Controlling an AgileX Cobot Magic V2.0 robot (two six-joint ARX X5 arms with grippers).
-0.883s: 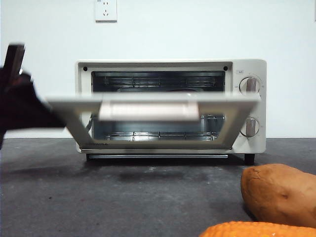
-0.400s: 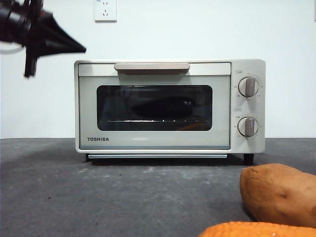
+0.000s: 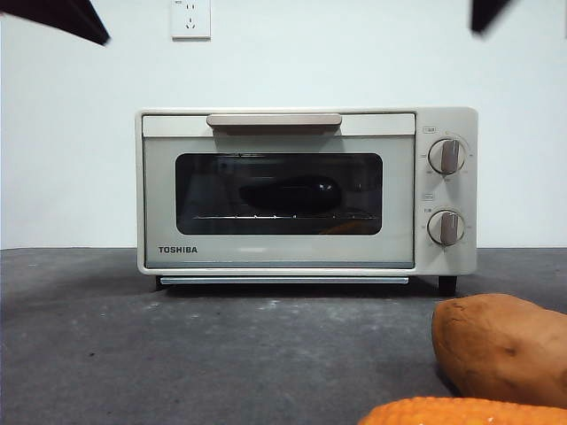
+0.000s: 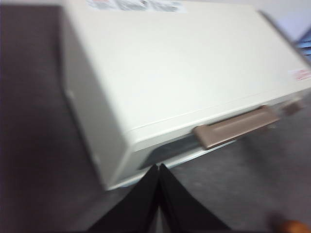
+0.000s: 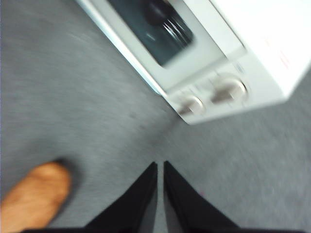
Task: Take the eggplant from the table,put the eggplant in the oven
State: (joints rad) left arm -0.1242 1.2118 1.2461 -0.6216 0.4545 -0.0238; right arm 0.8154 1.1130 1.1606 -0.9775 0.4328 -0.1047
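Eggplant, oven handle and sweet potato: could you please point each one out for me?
eggplant [image 3: 291, 194]: front view, its dark body behind the door glass.
oven handle [image 3: 274, 119]: front view, middle of the tan bar.
sweet potato [image 3: 500, 347]: front view, its brown skin.

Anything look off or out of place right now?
Nothing stands out. The eggplant lies on the rack inside the oven, door closed. Both claws, left and right, are shut, empty and clear of it.
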